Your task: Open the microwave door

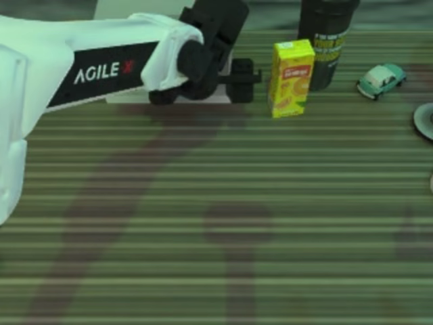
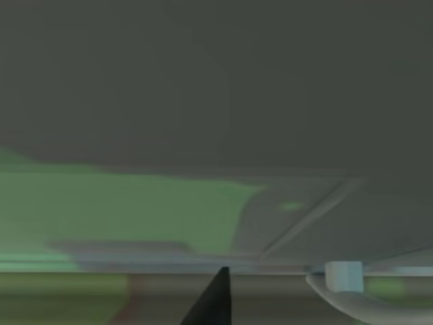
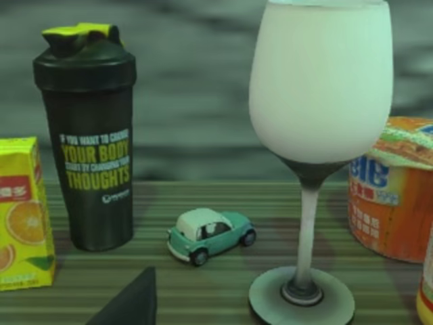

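Green striped cloth covers our counter [image 1: 223,203], with a blurred grey backdrop behind it. Our left gripper [image 1: 245,76] sits at the far edge of the counter, left of centre, its black fingers pointing to the right; we cannot tell whether they are spread or closed, nor whether they have hold of anything. Our left arm reaches in from the left side and hides nearly all of the microwave [image 1: 139,8], of which only pale slivers show above and below the arm at the far left. In the left wrist view the microwave door [image 2: 216,74] fills most of the picture as a greyish translucent pane, very close to the camera, with one dark fingertip [image 2: 213,301] in front of it. Just to the right of the gripper stands a yellow juice carton [image 1: 291,78], upright, and behind it to the right a black shaker bottle [image 1: 327,40] with yellow lettering. Farther right lies a small teal toy car [image 1: 381,80]. Our right wrist view shows a white wine glass [image 3: 318,101] near the car and an orange tub [image 3: 392,189] beside it. Our right gripper shows there only as one dark tip [image 3: 132,301], so its state is also unclear.
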Robot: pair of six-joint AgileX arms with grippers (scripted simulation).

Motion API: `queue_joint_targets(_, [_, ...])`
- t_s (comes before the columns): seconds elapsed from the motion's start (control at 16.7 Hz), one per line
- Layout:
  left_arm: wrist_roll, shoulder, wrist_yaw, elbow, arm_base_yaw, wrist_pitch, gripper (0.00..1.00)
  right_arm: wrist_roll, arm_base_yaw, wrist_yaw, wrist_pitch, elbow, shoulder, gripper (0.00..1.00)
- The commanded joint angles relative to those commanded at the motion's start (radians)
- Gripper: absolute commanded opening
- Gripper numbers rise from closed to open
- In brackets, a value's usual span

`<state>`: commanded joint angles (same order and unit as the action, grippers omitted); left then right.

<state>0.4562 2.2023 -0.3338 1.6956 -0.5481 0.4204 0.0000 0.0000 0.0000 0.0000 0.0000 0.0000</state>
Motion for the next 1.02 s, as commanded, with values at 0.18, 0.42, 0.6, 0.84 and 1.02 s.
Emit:
queue_joint_targets(0.18, [0.0,0.0,0.0,0.0,0.0,0.0,0.25,0.0,0.0,0.0,0.0,0.0,0.0,1.0])
queue_joint_targets(0.42, [0.0,0.0,0.0,0.0,0.0,0.0,0.0,0.0,0.0,0.0,0.0,0.0,0.0,1.0])
queue_joint_targets(0.6, [0.0,0.0,0.0,0.0,0.0,0.0,0.0,0.0,0.0,0.0,0.0,0.0,0.0,1.0])
queue_joint_targets(0.84, [0.0,0.0,0.0,0.0,0.0,0.0,0.0,0.0,0.0,0.0,0.0,0.0,0.0,1.0])
queue_joint_targets(1.02, [0.006,-0.035,0.009,-0.066,-0.035,0.003,0.0,0.0,0.0,0.0,0.0,0.0,0.0,1.0])
